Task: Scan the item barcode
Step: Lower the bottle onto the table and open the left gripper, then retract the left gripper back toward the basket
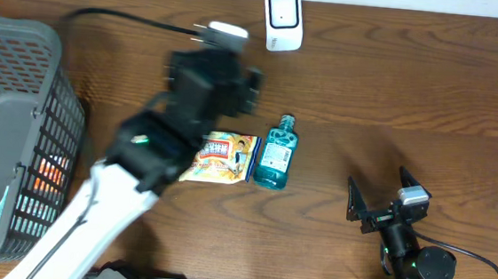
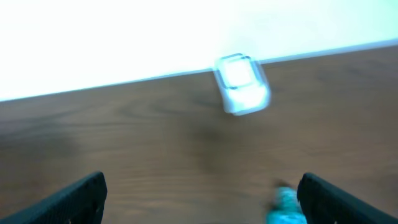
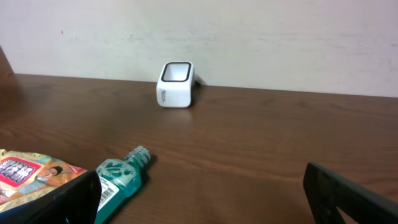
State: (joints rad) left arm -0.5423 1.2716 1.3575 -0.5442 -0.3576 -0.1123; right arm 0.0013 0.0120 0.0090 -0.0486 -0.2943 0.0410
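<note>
The teal plastic mouthwash bottle point(image 1: 276, 152) is seen flat on the brown desk point(image 1: 430, 100), just beside a yellow snack packet point(image 1: 221, 157) and well apart from the white box-shaped scanner point(image 1: 284, 21). The jaws of the left arm point(image 1: 155, 141) and the right arm point(image 1: 409, 259) are spread, and nothing is held. The blurred left arm hangs high above the table, so neither the packet nor the bottle is about to be pinched.

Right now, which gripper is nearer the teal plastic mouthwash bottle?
Right. Left gripper hangs left of the bottle, high up; right gripper sits nearer, to its right.
</note>
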